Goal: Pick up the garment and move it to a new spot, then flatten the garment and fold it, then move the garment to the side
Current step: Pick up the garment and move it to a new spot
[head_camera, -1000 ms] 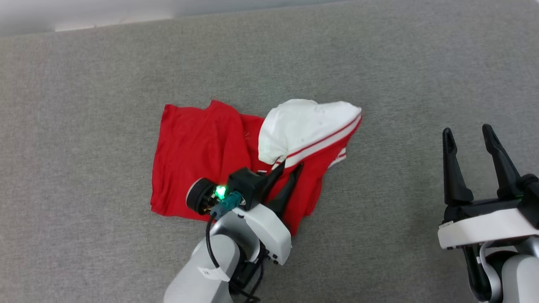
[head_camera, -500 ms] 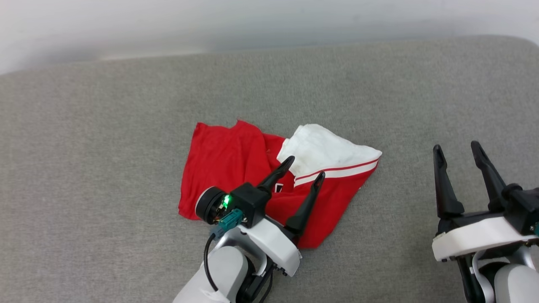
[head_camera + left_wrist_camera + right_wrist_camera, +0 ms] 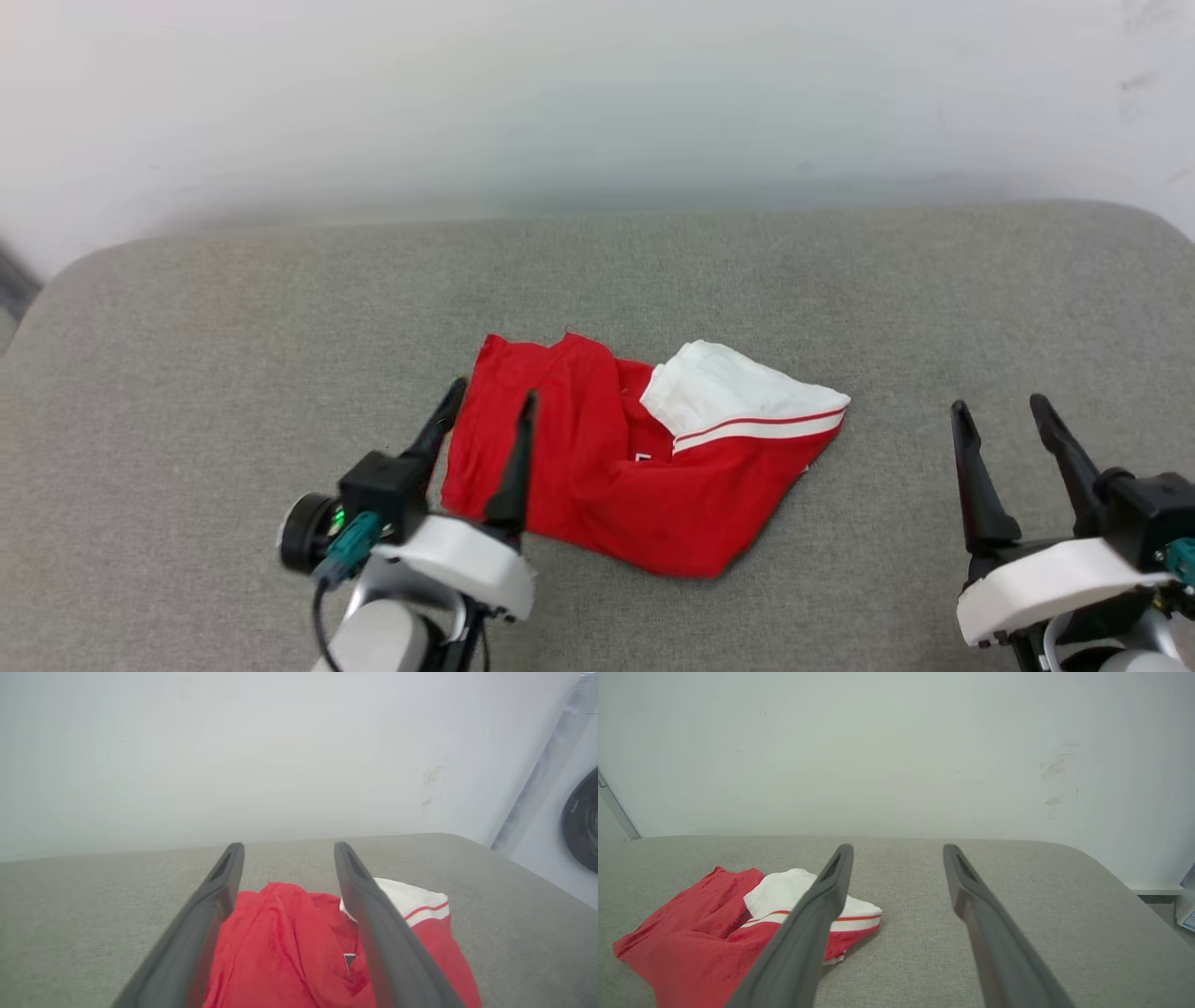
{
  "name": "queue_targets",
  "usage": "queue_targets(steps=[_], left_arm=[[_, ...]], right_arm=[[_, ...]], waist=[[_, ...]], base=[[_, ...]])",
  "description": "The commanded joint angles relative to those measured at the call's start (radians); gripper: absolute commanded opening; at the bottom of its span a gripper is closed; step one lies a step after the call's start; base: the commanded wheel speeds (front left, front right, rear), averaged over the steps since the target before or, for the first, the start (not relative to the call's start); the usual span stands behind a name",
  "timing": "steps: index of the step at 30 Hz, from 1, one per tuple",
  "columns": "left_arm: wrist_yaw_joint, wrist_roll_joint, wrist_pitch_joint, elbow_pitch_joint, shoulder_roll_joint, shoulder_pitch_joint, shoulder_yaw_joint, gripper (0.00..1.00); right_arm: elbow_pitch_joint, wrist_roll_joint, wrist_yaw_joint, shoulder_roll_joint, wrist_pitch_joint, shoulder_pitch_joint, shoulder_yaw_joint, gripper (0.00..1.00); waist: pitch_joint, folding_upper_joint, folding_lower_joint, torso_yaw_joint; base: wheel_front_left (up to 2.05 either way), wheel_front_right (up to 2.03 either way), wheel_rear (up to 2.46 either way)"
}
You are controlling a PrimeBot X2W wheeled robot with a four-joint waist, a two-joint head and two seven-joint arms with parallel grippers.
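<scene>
While the garment (image 3: 616, 467) lies in a loose red heap near the middle of the grey padded surface (image 3: 233, 355), I have both arms free of it. My left gripper (image 3: 493, 394) stands with its fingers spread and nothing between them, poised over the heap's left edge. Whether the tips brush the cloth I cannot tell. My right gripper (image 3: 997, 405) is likewise spread and empty, well apart from the shirt on its right side.

The white sleeve (image 3: 738, 392) is flopped over the red body toward the right, its striped trim (image 3: 756, 427) facing me, and only a scrap of lettering peeks out beneath it.

My worry is the layering. If I pinch at the left edge I may catch several thicknesses at once, and the shirt would come up as a bundle rather than open out. Lifted by one hand alone, it would likely hang and twist, leaving the sleeve trapped underneath when I lay it down. Thin jersey may also slide out of long narrow fingers.

As for containers, I see none on the surface: the shirt rests straight on the padding. A dark round shape (image 3: 584, 821) at the left wrist view's right edge is too cropped to identify
</scene>
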Motion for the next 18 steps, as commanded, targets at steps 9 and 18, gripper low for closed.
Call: queue_targets(steps=[9,18], left_arm=[[0.080,-0.025,-0.006,-0.071,0.091,0.166,0.113,1.00],[0.106,-0.023,0.017,-0.135,0.130,0.236,0.125,1.00]], right_arm=[[-0.017,0.018,0.000,0.001,0.031,0.067,0.014,1.00],[-0.022,0.023,0.000,0.001,0.038,0.080,0.023,1.00]], waist=[[-0.054,0.0000,0.0001,0.011],[-0.059,0.0000,0.0001,0.017]], base=[[0.00,0.00,0.00],[0.00,0.00,0.00]])
